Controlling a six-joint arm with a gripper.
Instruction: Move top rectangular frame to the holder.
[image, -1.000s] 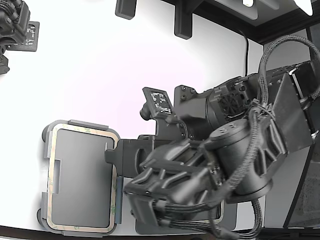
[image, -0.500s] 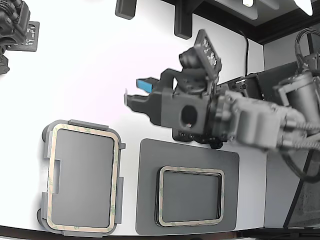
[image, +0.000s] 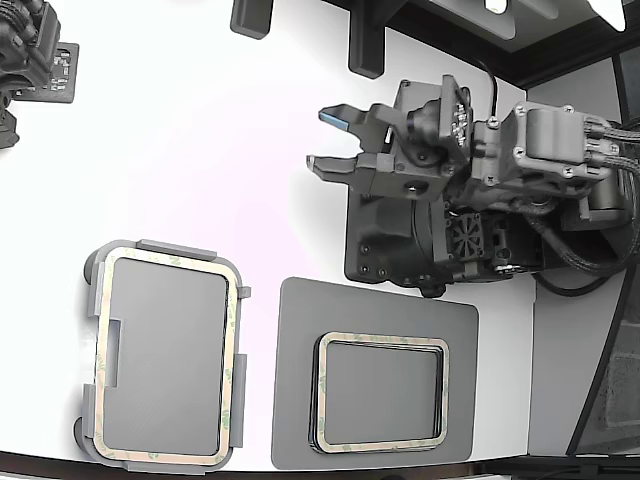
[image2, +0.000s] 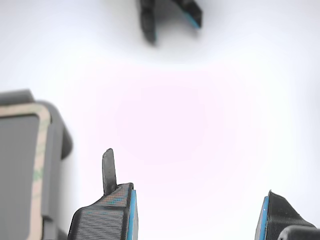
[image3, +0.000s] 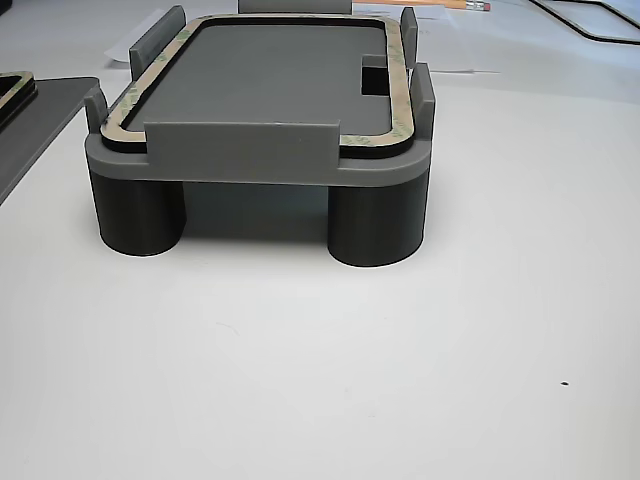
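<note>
Now top rectangular frame (image: 168, 355) sits in holder (image: 92, 300), well apart from empty, spread claw (image: 328, 140).

Exterior view: bright, even light; white glossy tabletop (image: 180, 150) washed out with faint pink cast at centre, little shadow. Dark grey flat mat (image: 375, 305) and light grey tabbed holder plate (image: 165, 355) stayed sharp.

Wrist view: heavily overexposed; tabletop (image2: 200, 125) near featureless, pink bloom mid-frame. Black ribbed fingertips with blue pads (image2: 107, 215) sharp, in focus; dark shapes at far edge blurred.

Other view: dimmer, greyer; soft shadow beneath holder plate (image3: 255, 165); background slightly defocused.
</note>
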